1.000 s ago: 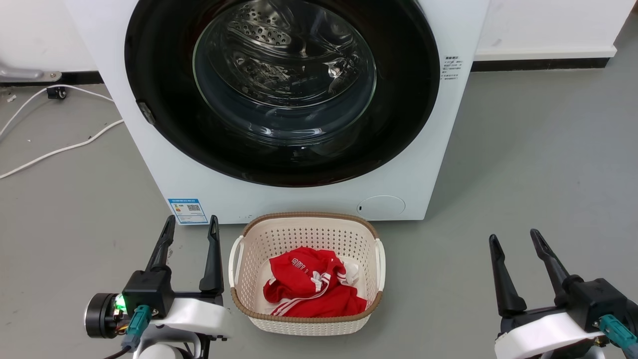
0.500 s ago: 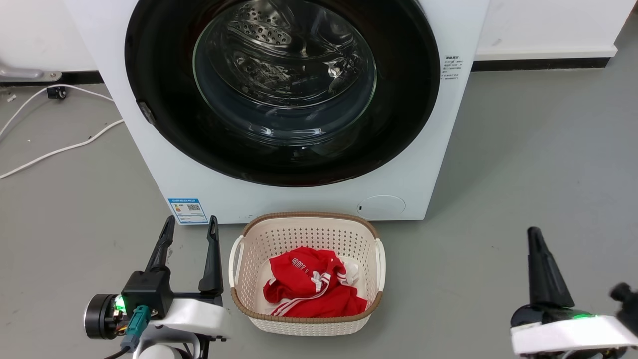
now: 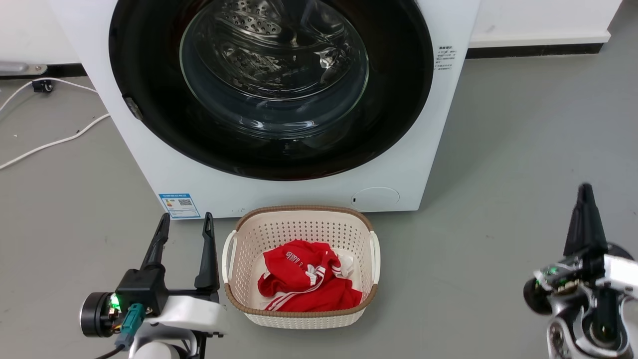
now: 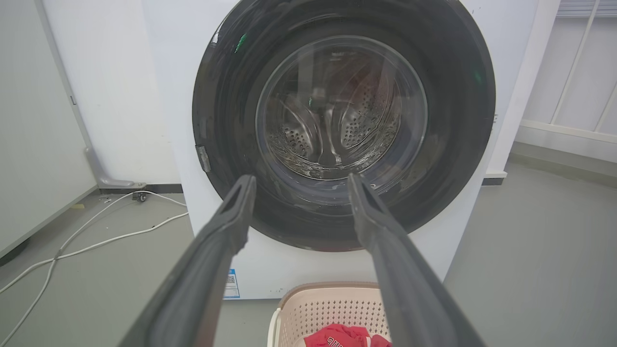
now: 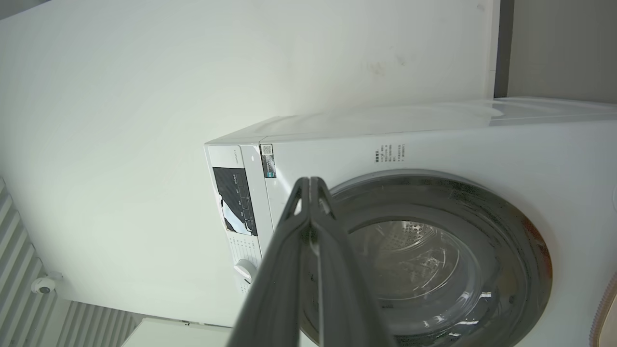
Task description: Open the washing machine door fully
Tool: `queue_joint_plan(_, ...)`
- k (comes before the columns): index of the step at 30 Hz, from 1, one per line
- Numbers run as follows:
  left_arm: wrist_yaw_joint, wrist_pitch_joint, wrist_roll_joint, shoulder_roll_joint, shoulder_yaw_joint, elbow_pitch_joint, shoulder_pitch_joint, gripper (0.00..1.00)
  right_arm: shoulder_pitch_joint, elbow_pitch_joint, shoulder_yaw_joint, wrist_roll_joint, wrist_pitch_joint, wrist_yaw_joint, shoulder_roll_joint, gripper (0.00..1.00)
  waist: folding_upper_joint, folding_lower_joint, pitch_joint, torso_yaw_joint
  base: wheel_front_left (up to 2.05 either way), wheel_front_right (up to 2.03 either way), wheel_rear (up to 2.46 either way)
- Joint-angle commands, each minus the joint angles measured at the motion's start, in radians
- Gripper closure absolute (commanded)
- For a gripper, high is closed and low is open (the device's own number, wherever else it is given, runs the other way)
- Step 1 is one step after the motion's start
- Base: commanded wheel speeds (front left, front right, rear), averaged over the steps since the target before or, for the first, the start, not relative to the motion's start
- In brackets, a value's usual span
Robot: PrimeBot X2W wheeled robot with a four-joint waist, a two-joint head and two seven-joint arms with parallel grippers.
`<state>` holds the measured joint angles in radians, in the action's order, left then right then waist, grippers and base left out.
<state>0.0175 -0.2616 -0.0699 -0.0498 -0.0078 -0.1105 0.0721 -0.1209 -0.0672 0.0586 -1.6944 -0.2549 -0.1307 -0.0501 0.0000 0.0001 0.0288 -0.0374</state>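
washing machine door (image 3: 398, 99) 1 | basket (image 3: 299, 209) 1 | red garment (image 3: 304, 284) 1, perhaps more | left pincer (image 3: 187, 215), right pincer (image 3: 585, 192): 2

1. Grey floor (image 3: 523, 149) spreads around the white washing machine (image 3: 174, 174).
2. White wall (image 3: 543, 15) with dark skirting (image 3: 528, 50) stands behind the machine.
3. White cables (image 3: 50, 144) trail on the floor left of the machine.

No wording is legible. A blue-edged QR-code sticker (image 3: 179, 205) sits low on the white washing machine front (image 3: 279, 192). The tiny black print block (image 3: 445, 58) near its right edge is unreadable.
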Motion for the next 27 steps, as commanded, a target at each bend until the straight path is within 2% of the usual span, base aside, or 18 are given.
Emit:
queue_joint_plan(1,0.002,-0.005,-0.004,-0.001,0.004,0.001,0.014,0.0,-0.051,-0.04,0.007,-0.019,0.018,0.0,-0.022,1.0,0.0,-0.0001,0.005,-0.005,0.0,0.0,0.0)
queue_joint_plan(6,0.004,-0.005,-0.007,-0.001,0.007,0.007,0.037,0.0,-0.219,-0.191,0.019,-0.12,0.072,0.0,-0.091,1.0,0.0,-0.0001,0.028,-0.001,0.0,0.0,0.0)
queue_joint_plan(11,0.011,-0.004,-0.002,-0.001,0.01,0.019,0.072,0.0,-0.411,-0.348,-0.018,-0.155,0.122,0.0,-0.194,1.0,0.0,-0.0001,0.076,0.013,0.0,0.0,0.0)
queue_joint_plan(19,0.028,-0.004,0.014,-0.003,0.025,0.047,0.133,0.0,-0.778,-0.594,-0.176,-0.122,0.247,0.0,-0.365,1.0,0.0,-0.0001,0.195,0.035,0.0,0.0,0.0)
queue_joint_plan(23,0.033,-0.004,0.011,-0.002,0.028,0.066,0.169,0.0,-0.963,-0.708,-0.278,-0.087,0.339,0.0,-0.409,1.0,0.0,-0.0001,0.258,0.048,0.0,0.0,0.0)
queue_joint_plan(27,0.033,-0.004,0.007,-0.002,0.019,0.082,0.207,0.0,-1.14,-0.807,-0.375,-0.047,0.444,0.0,-0.421,1.0,0.0,-0.0001,0.317,0.067,0.0,0.0,0.0)
